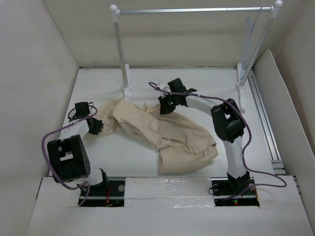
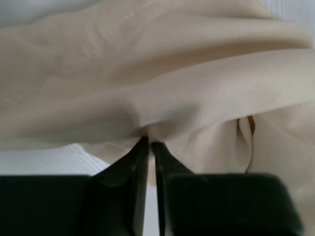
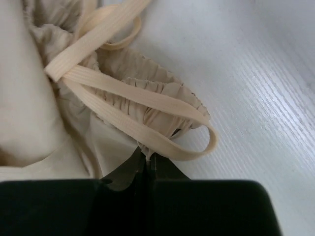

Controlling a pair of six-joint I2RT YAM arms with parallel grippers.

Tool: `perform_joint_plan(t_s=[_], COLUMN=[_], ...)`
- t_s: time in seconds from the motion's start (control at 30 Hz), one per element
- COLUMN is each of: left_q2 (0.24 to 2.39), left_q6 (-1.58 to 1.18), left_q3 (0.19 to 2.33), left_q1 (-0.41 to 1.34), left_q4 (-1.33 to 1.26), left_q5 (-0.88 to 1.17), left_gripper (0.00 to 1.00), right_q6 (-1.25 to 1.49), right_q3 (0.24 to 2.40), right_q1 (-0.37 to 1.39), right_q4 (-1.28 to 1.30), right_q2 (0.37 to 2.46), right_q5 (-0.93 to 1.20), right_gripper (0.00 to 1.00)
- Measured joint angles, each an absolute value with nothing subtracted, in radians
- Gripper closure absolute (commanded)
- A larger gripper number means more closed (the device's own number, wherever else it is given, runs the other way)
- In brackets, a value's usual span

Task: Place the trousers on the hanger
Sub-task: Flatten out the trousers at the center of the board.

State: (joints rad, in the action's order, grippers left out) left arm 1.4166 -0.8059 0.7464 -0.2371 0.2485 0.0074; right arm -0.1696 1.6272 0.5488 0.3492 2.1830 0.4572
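Note:
The beige trousers (image 1: 167, 135) lie crumpled across the middle of the white table. My left gripper (image 1: 96, 127) is at their left end. In the left wrist view its jaws (image 2: 149, 143) are nearly together and pinch a fold of the cloth (image 2: 162, 83). My right gripper (image 1: 165, 107) is at the far edge of the trousers. In the right wrist view it (image 3: 147, 156) is shut on the gathered waistband (image 3: 147, 105), with the flat drawstring (image 3: 192, 147) looped beside it. The pale wire hanger (image 1: 249, 37) hangs at the right end of the rack bar.
A rack with white posts (image 1: 120, 54) and a silver bar (image 1: 192, 10) stands at the back of the table. White walls enclose the table on the left, the back and the right. A rail (image 1: 263, 118) runs along the right edge.

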Motion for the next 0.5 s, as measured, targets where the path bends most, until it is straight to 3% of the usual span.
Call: perform_joint_plan(t_s=[0.2, 0.3, 0.5], left_q2=[1.430, 1.377, 1.261], left_q6=[-0.805, -0.802, -0.782], left_q3=[0.820, 0.955, 1.423], left_q1=[-0.237, -0.237, -0.237], left_q4=[0.287, 0.322, 0.353], left_q5=[0.029, 0.004, -0.093], left_gripper=[1.00, 1.00, 1.00], right_q6=[-0.172, -0.187, -0.165], right_q3=[1.611, 1.609, 1.609], right_q1=[0.560, 0.583, 0.551], right_q4=[0.400, 0.435, 0.461], right_q2=[1.937, 1.660, 1.069], right_q5=[0.415, 0.359, 0.253], right_gripper=[1.00, 1.00, 1.00])
